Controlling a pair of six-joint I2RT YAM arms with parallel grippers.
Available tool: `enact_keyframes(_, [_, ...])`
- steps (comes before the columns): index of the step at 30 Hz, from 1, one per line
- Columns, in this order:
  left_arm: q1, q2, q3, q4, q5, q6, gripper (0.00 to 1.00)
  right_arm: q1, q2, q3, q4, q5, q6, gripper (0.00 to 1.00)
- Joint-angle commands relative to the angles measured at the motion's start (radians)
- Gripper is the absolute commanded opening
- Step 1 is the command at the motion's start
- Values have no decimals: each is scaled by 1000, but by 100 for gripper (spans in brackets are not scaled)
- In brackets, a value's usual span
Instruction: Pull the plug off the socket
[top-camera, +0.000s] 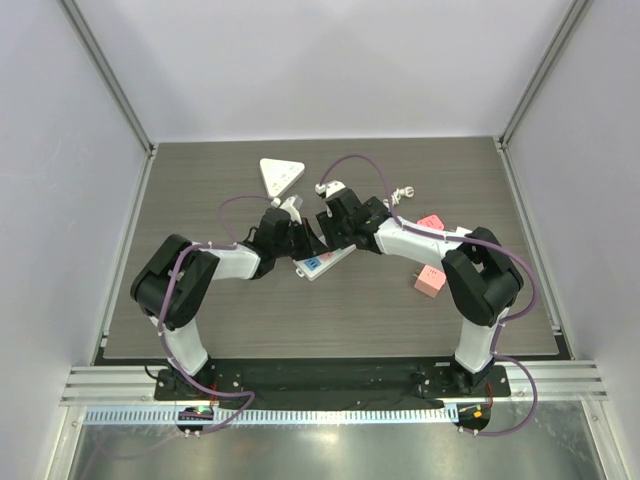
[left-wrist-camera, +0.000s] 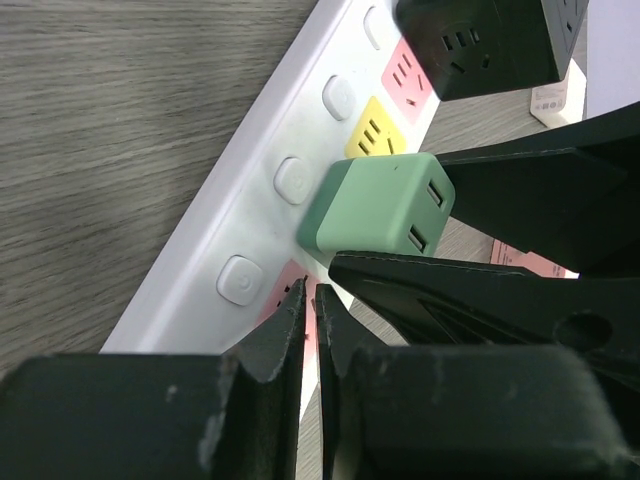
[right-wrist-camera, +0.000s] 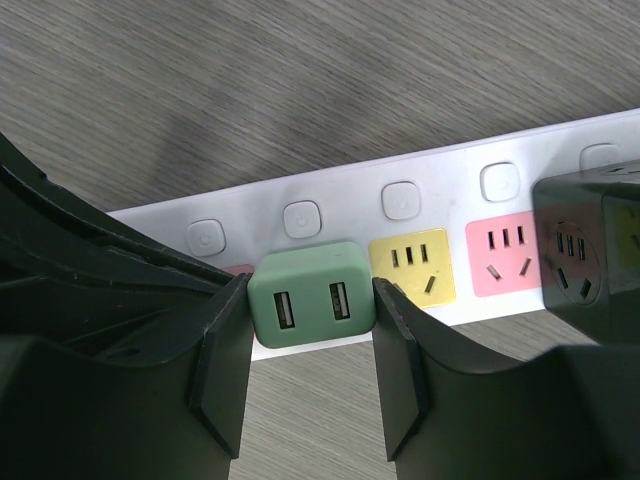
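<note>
Plug first: we're looking at a mint-green cube (right-wrist-camera: 312, 300) with rounded corners and two USB ports (right-wrist-camera: 282, 310) on its face. It's sitting in the white power strip (right-wrist-camera: 440, 190) near the middle of the table (top-camera: 200, 190). The right gripper (right-wrist-camera: 311, 335) is clamping it, one black pad pressing on each side. The left gripper (left-wrist-camera: 310, 315) is hanging over the strip just beside the plug, fingers drawn almost together with only a sliver between them and nothing held. In the right wrist view we're counting one green plug and one black adapter (right-wrist-camera: 590, 240). We're also counting four full switch buttons (right-wrist-camera: 400, 197) with a fifth cut off, one yellow socket (right-wrist-camera: 412, 262) and one pink socket (right-wrist-camera: 505, 255) fully showing.
</note>
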Motion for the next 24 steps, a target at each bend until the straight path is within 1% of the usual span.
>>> enact_keyframes(1, [1, 1, -18, -37, -22, 7, 8, 4, -9, 47, 57, -17, 25, 32])
enact_keyframes(4, [1, 10, -6, -66, -33, 5, 5, 5, -23, 56, 58, -26, 32, 18])
enact_keyframes(5, [1, 10, 1, -71, -33, 4, 4, 4, -35, 58, 61, -26, 33, 7])
enact_keyframes(6, [1, 13, 2, -75, -33, 4, 3, 4, -42, 55, 72, -24, 38, 3])
enact_keyframes(7, [1, 15, 2, -75, -32, 4, 2, 2, -51, 47, 83, -24, 39, 1])
enact_keyframes(12, [0, 19, 8, -85, -41, 4, 1, 5, -95, 6, 164, -67, 79, 1])
enact_keyframes(14, [-2, 28, 17, -92, -41, 4, 1, 16, -95, 6, 166, -69, 87, 1])
enact_keyframes(20, [-5, 30, 24, -106, -52, 7, 0, 66, -152, -16, 186, 32, 108, 1])
enact_keyframes(24, [-6, 31, 27, -108, -50, 7, 0, 70, -204, -25, 178, 52, 133, 1])
